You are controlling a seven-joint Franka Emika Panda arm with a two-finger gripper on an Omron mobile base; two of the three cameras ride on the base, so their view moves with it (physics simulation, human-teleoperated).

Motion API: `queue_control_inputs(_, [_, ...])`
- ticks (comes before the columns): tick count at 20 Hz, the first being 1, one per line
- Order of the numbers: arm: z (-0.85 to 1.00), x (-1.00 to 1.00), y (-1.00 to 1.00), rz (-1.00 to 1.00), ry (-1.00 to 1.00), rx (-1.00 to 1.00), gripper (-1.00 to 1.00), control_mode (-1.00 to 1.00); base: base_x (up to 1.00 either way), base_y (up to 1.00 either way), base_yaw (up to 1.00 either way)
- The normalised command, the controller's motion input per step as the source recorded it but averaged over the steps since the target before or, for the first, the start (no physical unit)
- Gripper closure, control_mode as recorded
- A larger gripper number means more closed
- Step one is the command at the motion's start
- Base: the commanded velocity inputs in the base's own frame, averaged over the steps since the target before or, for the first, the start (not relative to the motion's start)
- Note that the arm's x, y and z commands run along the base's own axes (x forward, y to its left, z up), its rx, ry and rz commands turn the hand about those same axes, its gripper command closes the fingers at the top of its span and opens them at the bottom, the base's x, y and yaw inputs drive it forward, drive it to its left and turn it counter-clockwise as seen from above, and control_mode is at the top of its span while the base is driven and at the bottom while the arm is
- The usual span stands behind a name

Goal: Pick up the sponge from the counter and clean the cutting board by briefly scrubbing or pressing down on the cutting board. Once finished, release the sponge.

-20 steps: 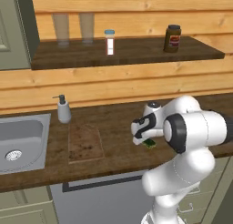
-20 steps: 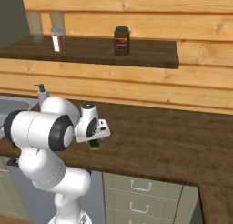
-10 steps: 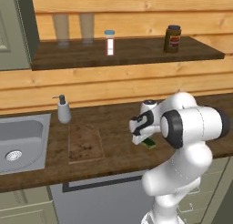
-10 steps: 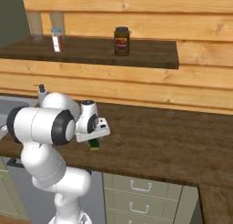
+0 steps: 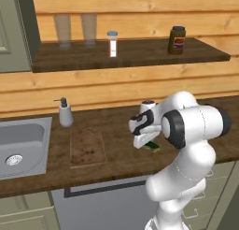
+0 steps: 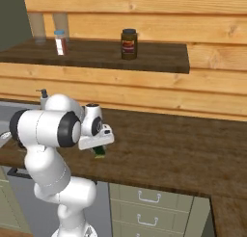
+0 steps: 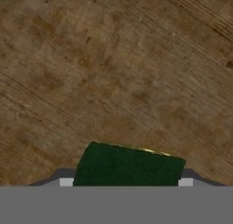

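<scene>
The dark green sponge (image 5: 152,147) (image 6: 99,151) lies flat on the dark wood counter (image 5: 116,126) (image 6: 169,144), to the right of the cutting board (image 5: 87,146). My gripper (image 5: 148,144) (image 6: 98,147) points down right over the sponge. In the hand view the sponge (image 7: 127,166) shows a thin yellow far edge and sits between the two fingertips (image 7: 66,182), which press against its two sides. The gripper (image 7: 125,182) is shut on the sponge. The mottled brown cutting board is bare and lies about a hand's width to the gripper's left.
A steel sink (image 5: 18,145) is set into the counter at the far left, with a soap dispenser (image 5: 65,113) behind the board. On the wall shelf (image 5: 140,53) stand a dark jar (image 5: 177,39), a small bottle (image 5: 112,43) and two glasses. Drawers (image 6: 154,202) sit under the counter.
The jaws have come in from wide open onto the sponge's sides. The arm has risen slightly; sponge and board have not moved.
</scene>
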Motion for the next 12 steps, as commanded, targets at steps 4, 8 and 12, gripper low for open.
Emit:
queue_control_inputs(4, [-0.76,-0.92,0.19,0.03,-0.03,-0.01,1.0,-1.0,0.0,0.0,0.0])
queue_control_inputs(8, [0.12,-0.63,0.02,0.0,-0.08,0.02,1.0,-1.0,0.0,0.0,0.0])
queue_control_inputs(12, [1.0,-0.27,0.04,-0.02,0.0,0.15,1.0,-1.0,0.0,0.0,0.0])
